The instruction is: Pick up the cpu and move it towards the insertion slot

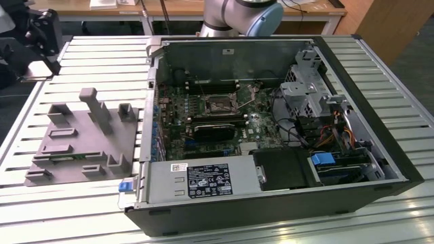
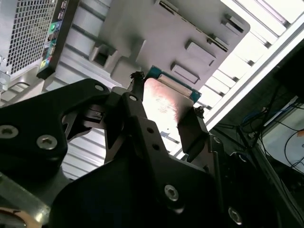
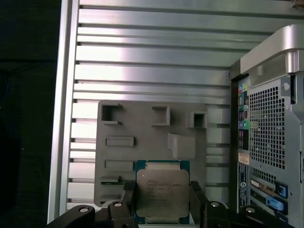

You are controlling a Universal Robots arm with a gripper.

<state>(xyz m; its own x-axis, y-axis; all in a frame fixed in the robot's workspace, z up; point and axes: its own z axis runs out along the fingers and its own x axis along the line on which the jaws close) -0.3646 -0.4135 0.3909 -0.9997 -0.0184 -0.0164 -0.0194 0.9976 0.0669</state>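
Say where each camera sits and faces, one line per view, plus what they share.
Exterior view: off the arm, high, looking down into the open computer case with the insertion slot; an arm joint shows behind.
First wrist view: on the wrist, looking past the gripper at the cpu it clamps, over the grey tray.
Second wrist view: behind the gripper's black body, looking along its fingers at the cpu.
Shared: all show the grey tray and computer case; both wrist views, the cpu.

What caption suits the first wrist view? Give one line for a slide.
The hand grips the cpu by two opposite edges, above the grey tray beside the computer case.
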